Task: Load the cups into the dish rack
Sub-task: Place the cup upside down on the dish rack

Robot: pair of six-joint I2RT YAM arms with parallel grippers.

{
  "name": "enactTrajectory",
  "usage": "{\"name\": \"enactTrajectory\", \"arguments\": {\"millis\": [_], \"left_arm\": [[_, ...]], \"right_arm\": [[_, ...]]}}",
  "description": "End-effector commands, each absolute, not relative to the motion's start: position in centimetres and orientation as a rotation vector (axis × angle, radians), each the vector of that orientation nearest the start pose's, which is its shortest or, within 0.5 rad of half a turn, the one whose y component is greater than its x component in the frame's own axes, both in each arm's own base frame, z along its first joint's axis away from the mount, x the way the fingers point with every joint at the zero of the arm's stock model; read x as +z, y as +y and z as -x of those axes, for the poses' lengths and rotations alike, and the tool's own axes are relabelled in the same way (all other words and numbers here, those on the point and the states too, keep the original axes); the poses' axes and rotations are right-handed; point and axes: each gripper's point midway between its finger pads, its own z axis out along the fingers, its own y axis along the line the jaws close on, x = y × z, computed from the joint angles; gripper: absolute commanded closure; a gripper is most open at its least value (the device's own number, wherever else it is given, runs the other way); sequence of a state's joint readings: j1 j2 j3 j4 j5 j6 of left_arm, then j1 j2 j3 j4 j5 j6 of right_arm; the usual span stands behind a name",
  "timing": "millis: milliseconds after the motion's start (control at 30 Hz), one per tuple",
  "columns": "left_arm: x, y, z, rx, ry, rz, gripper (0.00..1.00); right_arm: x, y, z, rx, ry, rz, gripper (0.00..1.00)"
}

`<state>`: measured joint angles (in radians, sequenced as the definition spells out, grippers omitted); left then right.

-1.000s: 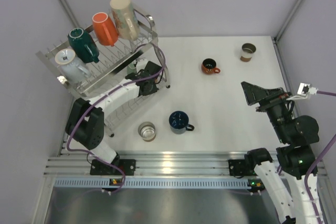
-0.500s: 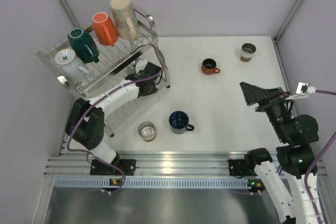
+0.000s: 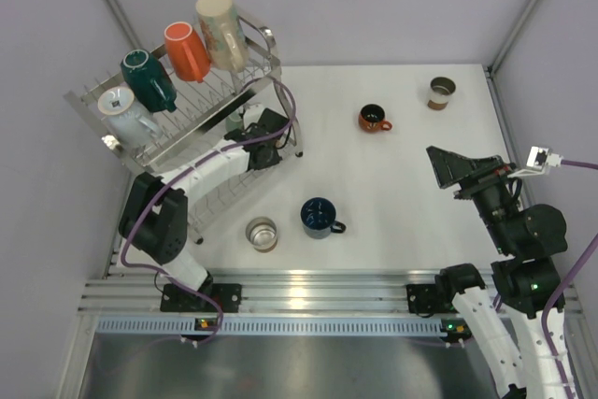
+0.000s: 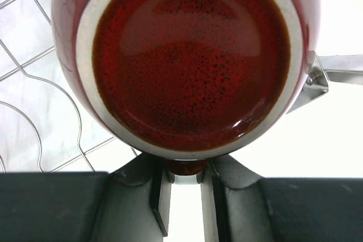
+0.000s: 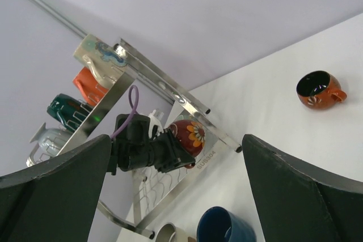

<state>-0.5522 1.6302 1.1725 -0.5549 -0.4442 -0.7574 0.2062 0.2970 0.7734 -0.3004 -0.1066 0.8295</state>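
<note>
Red cup (image 4: pixel 190 55) — pinched in left hand (image 4: pixel 181 182) — barely shifted.

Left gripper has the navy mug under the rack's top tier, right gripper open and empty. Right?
Not quite: the left gripper holds the red mug, not the navy one. The right wrist view shows it, floral side out, under the dish rack top tier. The navy mug sits on the table. The right gripper is open and empty, as you said.

Four cups (image 3: pixel 185 50) atop the dish rack (image 3: pixel 201 100), left of four more on the table (image 3: pixel 411 184).
</note>
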Motion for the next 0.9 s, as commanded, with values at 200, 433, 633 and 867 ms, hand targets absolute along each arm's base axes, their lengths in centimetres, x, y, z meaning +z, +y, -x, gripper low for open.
{"name": "enactTrajectory", "arguments": {"millis": [200,433,633,867], "left_arm": [[12.8,-17.6,-36.7,-0.054,2.376,0.388,1.0],[13.5,-17.5,-35.2,-0.112,2.385,0.385,1.0],[13.4,-17.5,-34.2,-0.137,2.412,0.337,1.0],[13.0,-15.7,-33.1,-0.033,2.429,0.301,1.0]], "right_arm": [[38.9,9.2,-19.0,0.935,1.381,-0.322,0.01],[38.6,9.3,-19.1,0.938,1.39,-0.321,0.01],[38.4,9.5,-19.6,0.927,1.415,-0.313,0.01],[38.4,10.0,-19.4,0.959,1.425,-0.303,0.01]]}}
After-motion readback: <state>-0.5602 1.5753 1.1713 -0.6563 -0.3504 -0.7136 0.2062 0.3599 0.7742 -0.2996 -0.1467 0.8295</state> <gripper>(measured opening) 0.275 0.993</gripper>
